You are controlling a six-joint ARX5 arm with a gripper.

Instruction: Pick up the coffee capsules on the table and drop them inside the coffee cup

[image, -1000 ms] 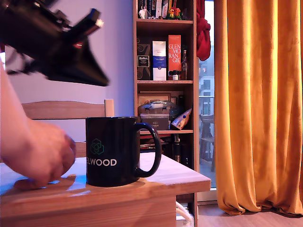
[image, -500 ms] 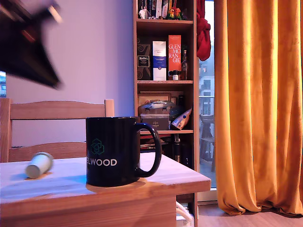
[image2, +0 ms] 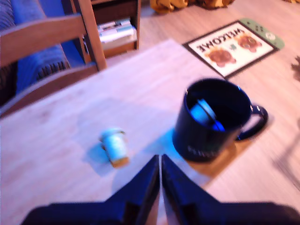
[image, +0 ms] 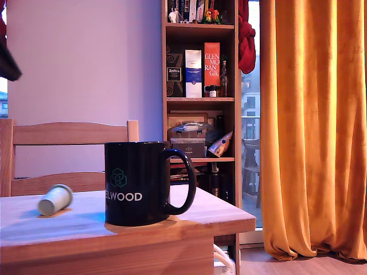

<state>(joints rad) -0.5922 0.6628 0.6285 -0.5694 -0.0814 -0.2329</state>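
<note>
Exterior view: coffee cup [image: 137, 183] upright near the table [image: 114, 243] edge; pale capsule [image: 55, 200] on its side to the exterior view's left, apart from it. Wrist view: gripper [image2: 160, 161] fingers pressed together, empty, high over the table; blue capsule [image2: 206, 114] lies inside the cup; pale one awaits pickup.

exterior view low at table [image: 189, 220] edge, wrist view looking down, both sharing mug [image: 135, 183] and chair [image: 63, 133]

The coffee cup [image: 135, 183] reads "ELWOOD"; the doormat [image2: 233, 44] reads "WELCOME".
</note>
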